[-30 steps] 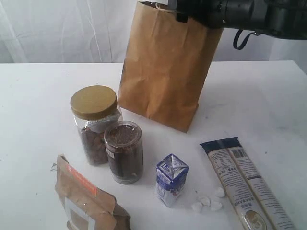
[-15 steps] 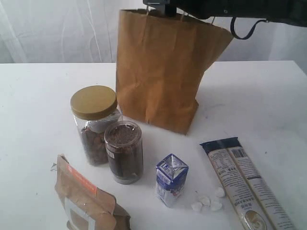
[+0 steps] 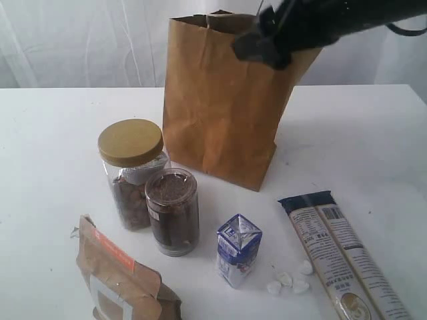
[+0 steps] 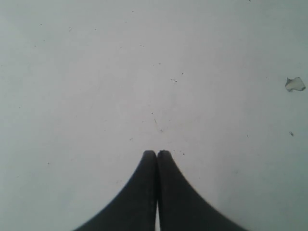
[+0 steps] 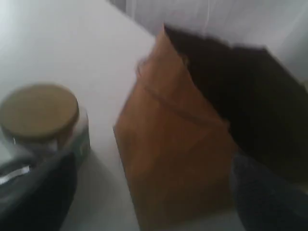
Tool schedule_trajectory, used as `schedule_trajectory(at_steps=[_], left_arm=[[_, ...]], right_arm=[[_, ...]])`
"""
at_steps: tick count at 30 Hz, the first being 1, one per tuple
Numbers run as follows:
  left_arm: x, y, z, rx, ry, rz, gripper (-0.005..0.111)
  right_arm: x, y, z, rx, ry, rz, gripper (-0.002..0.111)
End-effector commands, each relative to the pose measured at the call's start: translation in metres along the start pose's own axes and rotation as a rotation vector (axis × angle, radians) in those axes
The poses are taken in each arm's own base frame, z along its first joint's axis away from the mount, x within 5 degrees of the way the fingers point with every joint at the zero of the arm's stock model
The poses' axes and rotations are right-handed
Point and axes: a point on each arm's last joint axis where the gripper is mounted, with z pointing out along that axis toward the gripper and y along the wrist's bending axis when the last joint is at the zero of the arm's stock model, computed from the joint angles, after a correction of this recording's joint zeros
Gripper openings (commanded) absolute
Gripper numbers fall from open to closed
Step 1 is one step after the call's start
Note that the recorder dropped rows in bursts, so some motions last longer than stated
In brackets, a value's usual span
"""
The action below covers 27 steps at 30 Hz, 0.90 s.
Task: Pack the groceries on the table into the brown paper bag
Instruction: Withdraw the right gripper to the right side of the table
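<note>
We see the right gripper [image 3: 259, 44], released and empty, has swung down to 1 o'clock on the brown paper bag [image 3: 220, 120]. We judge the bag opened and packing unstarted. The left gripper [image 4: 157, 156] is clenched.

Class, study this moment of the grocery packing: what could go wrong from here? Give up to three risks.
1. The right gripper, open, hangs at the rim of the brown paper bag; a bump could crumple or tip it.
2. The clear jar with tan lid and the smaller dark-filled jar stand close together; grasping one may knock over the other.
3. The long printed packet may jut out of the bag.
</note>
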Motion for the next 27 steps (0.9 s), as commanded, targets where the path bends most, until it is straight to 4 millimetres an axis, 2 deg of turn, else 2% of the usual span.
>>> schedule_trajectory(at_steps=[1, 3, 8, 13, 18, 21, 24, 27], left_arm=[[0.005, -0.001, 0.000, 0.008, 0.035, 0.000, 0.000], [0.005, -0.001, 0.000, 0.008, 0.035, 0.000, 0.000], [0.005, -0.001, 0.000, 0.008, 0.035, 0.000, 0.000], [0.005, -0.001, 0.000, 0.007, 0.035, 0.002, 0.000], [0.005, -0.001, 0.000, 0.007, 0.035, 0.002, 0.000], [0.005, -0.001, 0.000, 0.007, 0.035, 0.002, 0.000], [0.005, -0.001, 0.000, 0.007, 0.035, 0.002, 0.000], [0.005, -0.001, 0.000, 0.007, 0.035, 0.002, 0.000]], right_arm=[[0.016, -0.006, -0.039, 0.182, 0.262, 0.023, 0.080], [0.020, -0.003, -0.056, 0.211, 0.330, -0.019, 0.080], [0.037, 0.009, -0.068, 0.108, 0.533, 0.021, 0.080], [0.055, 0.017, -0.059, 0.023, 0.614, 0.071, 0.080], [0.089, 0.032, -0.044, -0.078, 0.706, 0.147, 0.080], [0.110, 0.035, -0.035, -0.047, 0.744, 0.208, 0.079], [0.134, 0.035, -0.028, 0.022, 0.791, 0.242, 0.069], [0.151, 0.032, -0.021, 0.126, 0.779, 0.274, 0.049]])
